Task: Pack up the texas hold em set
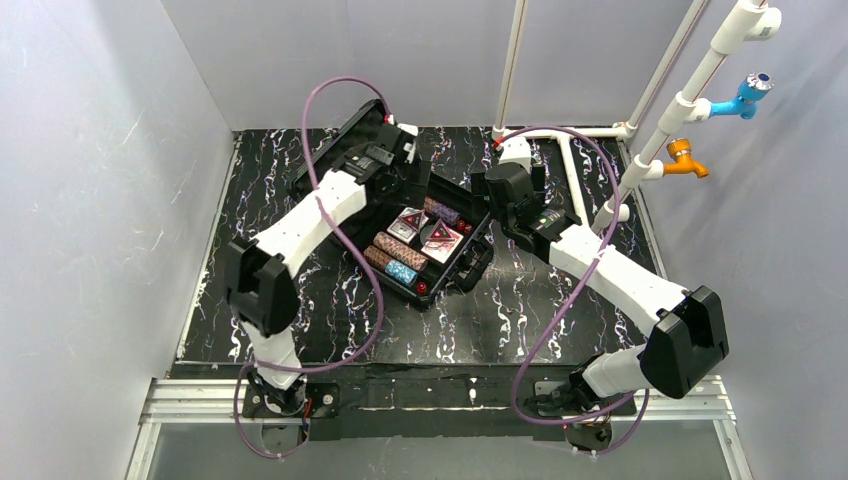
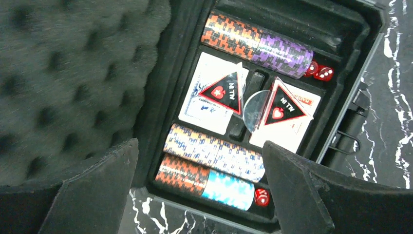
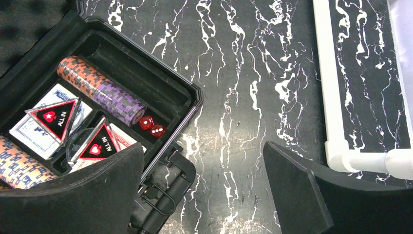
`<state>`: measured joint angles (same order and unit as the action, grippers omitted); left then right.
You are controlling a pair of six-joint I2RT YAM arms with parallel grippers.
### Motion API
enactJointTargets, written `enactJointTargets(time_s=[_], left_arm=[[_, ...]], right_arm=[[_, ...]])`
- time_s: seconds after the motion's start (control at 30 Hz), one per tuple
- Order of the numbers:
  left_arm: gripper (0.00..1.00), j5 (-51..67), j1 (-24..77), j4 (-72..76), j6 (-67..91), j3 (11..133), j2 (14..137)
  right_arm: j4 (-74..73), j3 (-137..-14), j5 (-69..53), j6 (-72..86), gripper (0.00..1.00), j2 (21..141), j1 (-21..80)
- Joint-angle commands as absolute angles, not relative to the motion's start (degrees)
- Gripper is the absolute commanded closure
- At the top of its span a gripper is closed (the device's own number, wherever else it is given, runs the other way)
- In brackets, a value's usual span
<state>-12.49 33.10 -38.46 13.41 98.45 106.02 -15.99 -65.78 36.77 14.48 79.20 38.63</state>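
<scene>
Case (image 3: pixel 146 63) lies open at mid-surface, between both arms. Chip rolls (image 2: pixel 258 44), card decks (image 2: pixel 199 114), markers (image 2: pixel 282 107) and dice (image 2: pixel 323 73) appear seated. Left fingers (image 2: pixel 97 195) and right fingers (image 3: pixel 302 195) are released, grasping nothing. Outstanding: close the foam-lined lid (image 2: pixel 73 73).

Seen from above, the left arm (image 1: pixel 310 215) covers much of the case's lid (image 1: pixel 352 130). In the right wrist view the case (image 3: pixel 122 53) runs off the left edge. There a finger (image 3: pixel 83 195) of the right claw (image 3: pixel 203 146) hides part of the lower chip roll (image 3: pixel 19 163) and the handle (image 3: pixel 165 204). Markers (image 2: pixel 221 92) cover much of both card decks (image 2: pixel 204 114). From above, the pips on the die (image 1: pixel 421 288) are too small to read.
</scene>
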Motion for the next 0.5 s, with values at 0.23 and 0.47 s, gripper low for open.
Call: enactJointTargets(time_s=[0.23,0.47], left_arm=[[0.02,-19.88,32.87,-34.6,10.5,85.21,81.69],[0.02,-26.89,32.66,-33.45,6.27,78.54,69.65]], right_arm=[[-11.65,-67.2,32.06,16.57,0.0,76.66,38.67],[-8.51,-65.31,28.28,17.62,0.0,73.99,38.67]])
